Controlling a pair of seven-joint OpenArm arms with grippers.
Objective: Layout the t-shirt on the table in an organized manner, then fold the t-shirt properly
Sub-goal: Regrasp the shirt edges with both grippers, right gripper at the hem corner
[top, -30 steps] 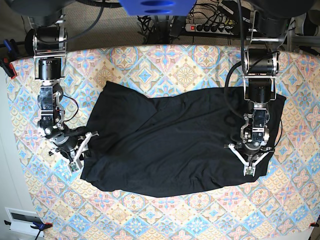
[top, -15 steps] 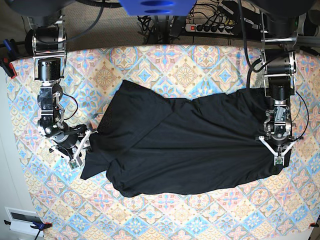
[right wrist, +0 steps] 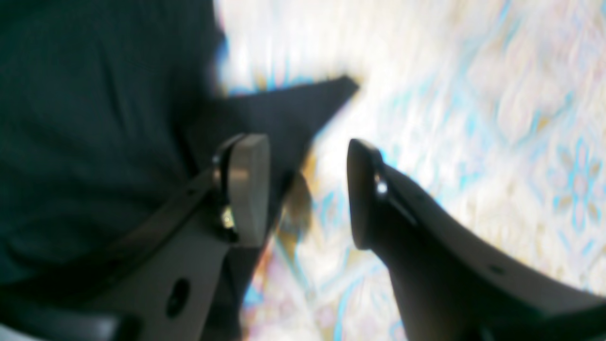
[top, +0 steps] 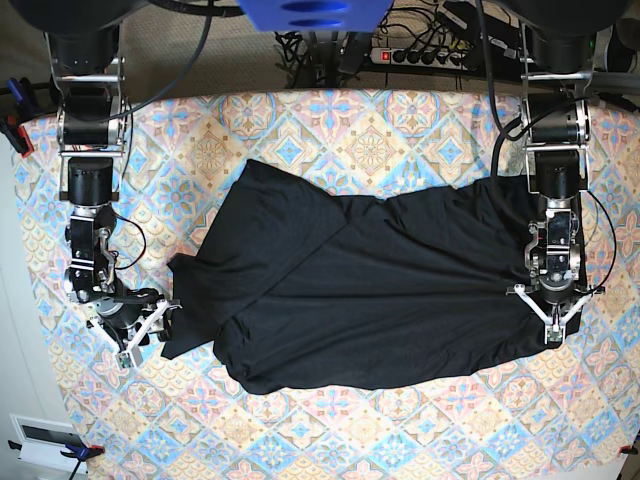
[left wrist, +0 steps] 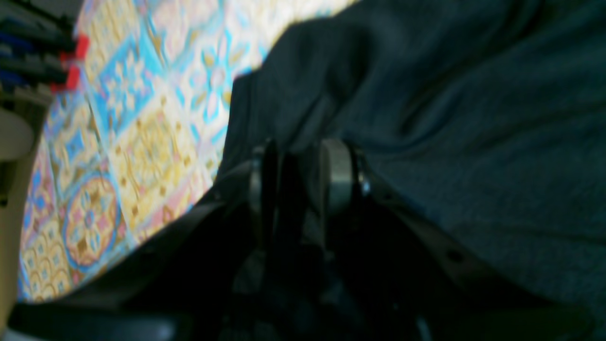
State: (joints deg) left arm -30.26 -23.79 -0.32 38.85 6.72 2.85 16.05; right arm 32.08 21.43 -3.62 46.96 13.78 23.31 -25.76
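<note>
1. While the t-shirt [top: 370, 295] lies spread across the middle of the table [top: 330, 125], we see folds bunched toward its 9 o'clock end.
2. We find the left gripper [top: 548, 318] at the shirt's 3 o'clock edge, pinched on its cloth.
3. We see the right gripper [top: 140, 330] at 8 o'clock with jaws spread apart, holding nothing, just beside a sleeve tip.
</note>
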